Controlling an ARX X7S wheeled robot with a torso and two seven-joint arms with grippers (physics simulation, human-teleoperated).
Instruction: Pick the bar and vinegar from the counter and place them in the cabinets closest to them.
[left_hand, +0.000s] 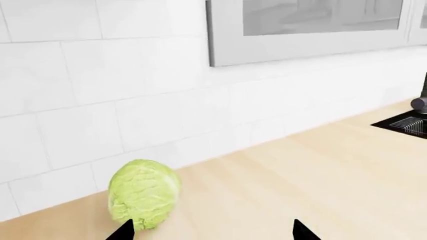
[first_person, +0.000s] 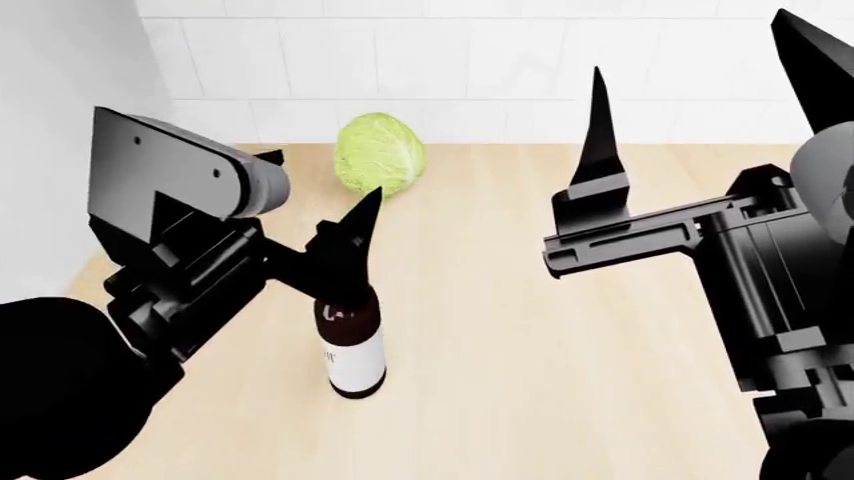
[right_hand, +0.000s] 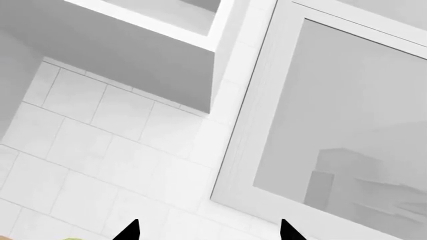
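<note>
Counter (first_person: 561, 300): broad beige wood-grain top; carries all loose items.

Right gripper (first_person: 707, 90): raised high, fingers spread, empty; its wrist view looks up at a glass-fronted wall cabinet (right_hand: 333, 125).

Left gripper (left_hand: 212, 232): fingers spread, empty, hovering just over the vinegar.

Cabbage (first_person: 380, 152): pale green, by the tiled wall, behind the bottle and apart from it.

Vinegar (first_person: 354, 352): upright on the counter, near left. Judged step: grasp it. Best to lower the left gripper straight, straddle the body below the neck, close squarely so it stays upright.

Hidden: bottle neck is covered by a left fingertip; label lettering illegible. Bar not visible in any view.
</note>
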